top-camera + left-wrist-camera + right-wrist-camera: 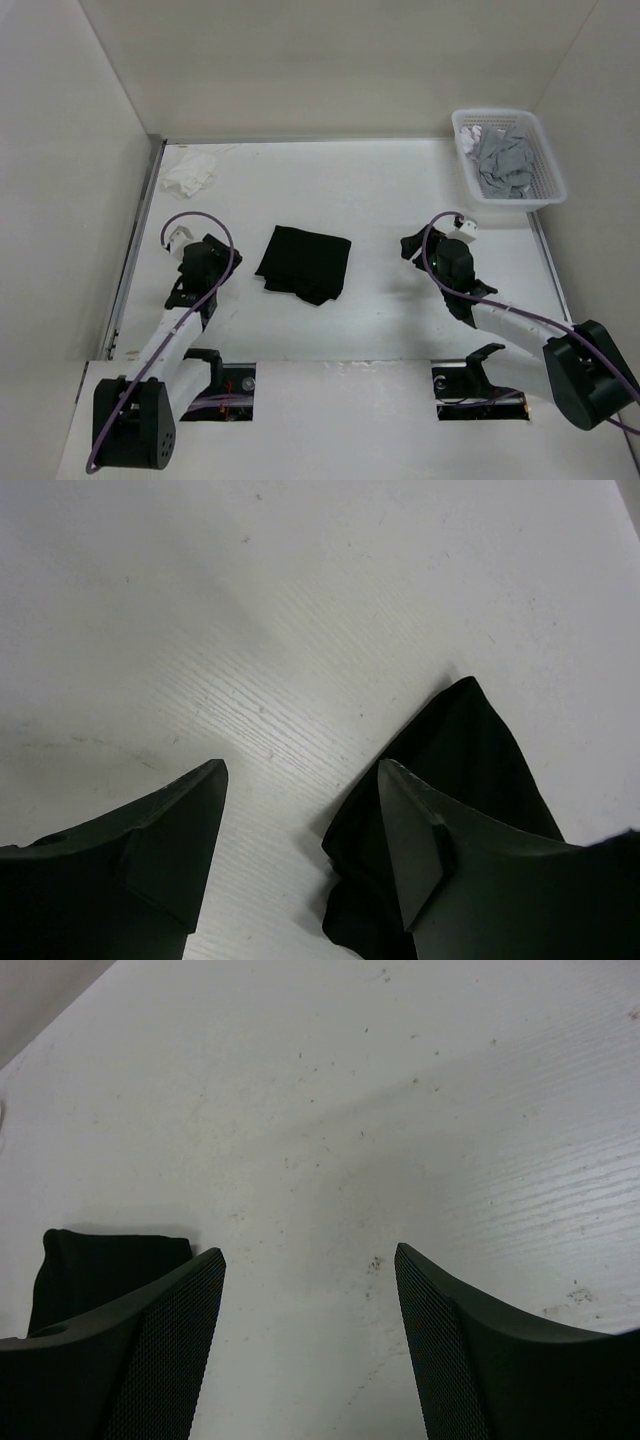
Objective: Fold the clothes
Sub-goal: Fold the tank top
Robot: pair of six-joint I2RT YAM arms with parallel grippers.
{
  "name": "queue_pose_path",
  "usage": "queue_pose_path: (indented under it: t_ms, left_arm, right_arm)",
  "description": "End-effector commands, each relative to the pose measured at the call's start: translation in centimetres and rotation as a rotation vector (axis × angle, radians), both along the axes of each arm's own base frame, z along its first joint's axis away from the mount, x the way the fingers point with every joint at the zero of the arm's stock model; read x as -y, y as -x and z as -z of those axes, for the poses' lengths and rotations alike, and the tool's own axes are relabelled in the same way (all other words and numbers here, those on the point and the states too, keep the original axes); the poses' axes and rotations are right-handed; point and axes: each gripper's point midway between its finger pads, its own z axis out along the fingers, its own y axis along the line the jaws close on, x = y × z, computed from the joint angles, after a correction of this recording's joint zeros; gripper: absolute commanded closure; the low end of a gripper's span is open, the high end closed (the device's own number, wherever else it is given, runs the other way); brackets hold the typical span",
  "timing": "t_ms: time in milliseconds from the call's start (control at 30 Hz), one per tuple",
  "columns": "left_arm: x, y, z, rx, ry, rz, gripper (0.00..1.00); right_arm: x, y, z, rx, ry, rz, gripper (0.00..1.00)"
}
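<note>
Clothes [305, 263] just beside left end effector [303, 770]

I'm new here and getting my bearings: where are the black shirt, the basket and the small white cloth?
black shirt [305, 262], top view, middle of the fabric.
basket [515, 203], top view, its near rim.
white cloth [188, 175], top view, its centre.

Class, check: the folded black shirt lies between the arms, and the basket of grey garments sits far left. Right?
No: the top external view shows the basket of grey garments far right. The black shirt is as stated.
</note>
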Motion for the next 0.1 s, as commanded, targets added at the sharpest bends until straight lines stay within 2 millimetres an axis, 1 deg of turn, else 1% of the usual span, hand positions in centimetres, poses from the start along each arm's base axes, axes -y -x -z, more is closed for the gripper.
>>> queue_pose_path:
  t_ms: [0,67]
  left_arm:
    - [0.86,-1.31,-1.3,0.059,0.004,0.037,0.4]
    - [1.16,-1.46,-1.1,0.047,0.003,0.054,0.37]
  right_arm:
    - [-0.39,-1.5,-2.94,0.086,-0.034,0.01,0.27]
    - [-0.42,-1.49,-2.65,0.078,-0.032,0.009,0.27]
